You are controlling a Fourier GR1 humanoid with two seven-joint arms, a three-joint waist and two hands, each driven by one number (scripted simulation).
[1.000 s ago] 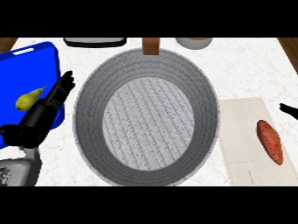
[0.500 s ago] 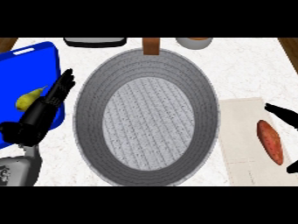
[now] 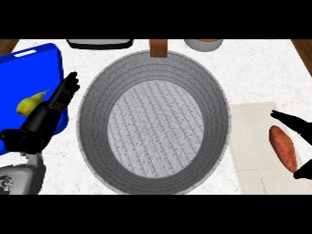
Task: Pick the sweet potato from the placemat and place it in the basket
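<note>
A blue tray [image 3: 9, 91] is seen at the far left of the white marbled counter [image 3: 266, 68], with a yellow-green pear [image 3: 30, 103] lying on it. The left hand [image 3: 47, 116] is held over the tray's right edge, its fingers straight and released, nothing grasped. A large grey oval basket [image 3: 97, 137] is set at the centre. To its right, a pale placemat [image 3: 249, 151] is laid, and the sweet potato [image 3: 283, 147] is shown lying on it lengthwise. The right hand [image 3: 307, 132] is spread open around the sweet potato, fingers above and thumb below, no contact being discernible
</note>
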